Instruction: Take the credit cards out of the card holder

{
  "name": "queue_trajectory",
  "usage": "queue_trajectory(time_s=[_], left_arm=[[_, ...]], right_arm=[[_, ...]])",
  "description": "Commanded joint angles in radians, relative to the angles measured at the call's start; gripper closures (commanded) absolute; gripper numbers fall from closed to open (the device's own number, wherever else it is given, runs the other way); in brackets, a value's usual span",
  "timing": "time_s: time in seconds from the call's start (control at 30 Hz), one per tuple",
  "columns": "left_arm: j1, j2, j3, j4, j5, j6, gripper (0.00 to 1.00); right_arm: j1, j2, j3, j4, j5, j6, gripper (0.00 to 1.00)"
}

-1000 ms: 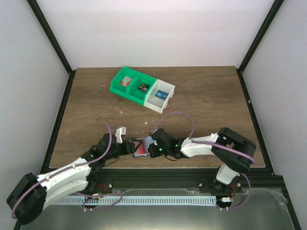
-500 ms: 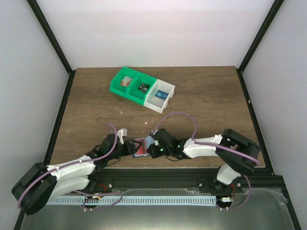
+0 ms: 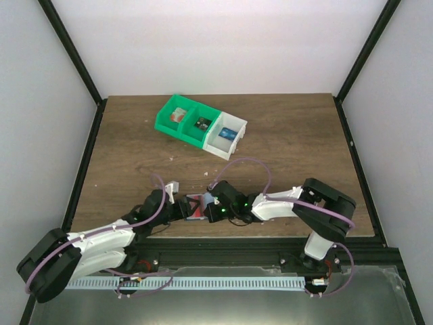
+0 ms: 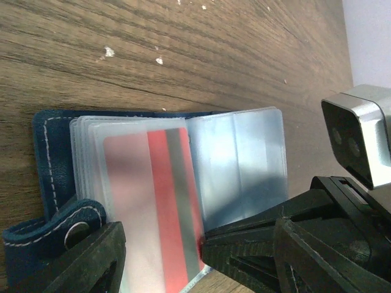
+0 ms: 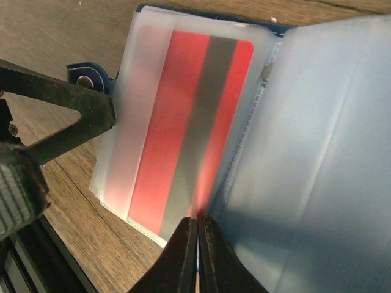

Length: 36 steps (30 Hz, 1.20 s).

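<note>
The card holder [image 3: 196,202] lies open near the table's front edge, navy border [image 4: 46,159] outside and clear sleeves fanned out. A red credit card [image 4: 160,201] with a grey stripe sits in the top sleeve and also shows in the right wrist view [image 5: 183,122]. My right gripper [image 5: 198,244] is shut on the card's near edge at the sleeve's mouth; it shows in the top view [image 3: 212,211]. My left gripper [image 4: 204,268] is open, straddling the holder's near end, with one finger [image 4: 91,262] by the snap strap [image 4: 76,227]. It shows in the top view [image 3: 180,208].
A green bin [image 3: 164,122] joined to a white bin [image 3: 238,125] stands at the back of the table, each compartment holding a card. The front table edge runs just below both grippers. The right wrist's camera housing [image 4: 360,140] is close to the left gripper.
The right gripper has slid a little left, onto the card at the holder. The left arm has lowered and stretched flatter along the front edge. The holder has shifted slightly left.
</note>
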Motion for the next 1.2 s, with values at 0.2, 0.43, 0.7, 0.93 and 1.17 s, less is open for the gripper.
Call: queue_trajectory(time_s=[0.2, 0.43, 0.7, 0.93, 1.17], left_arm=[[-0.003, -0.023, 0.035, -0.104, -0.058, 0.019, 0.3], [-0.002, -0.081, 0.042, -0.124, -0.055, 0.011, 0.29], [-0.002, -0.057, 0.025, -0.087, -0.038, 0.002, 0.29], [-0.003, -0.024, 0.021, -0.036, -0.012, -0.006, 0.29], [-0.002, -0.063, 0.019, -0.005, 0.028, -0.023, 0.29]], right_arm=[[0.007, 0.036, -0.034, -0.029, 0.028, 0.03, 0.98], [0.006, 0.033, -0.029, -0.027, 0.029, 0.028, 0.98], [0.006, 0.031, -0.029, -0.028, 0.029, 0.029, 0.98], [0.006, 0.031, -0.03, -0.022, 0.03, 0.029, 0.98], [0.006, 0.024, -0.034, -0.011, 0.029, 0.029, 0.97]])
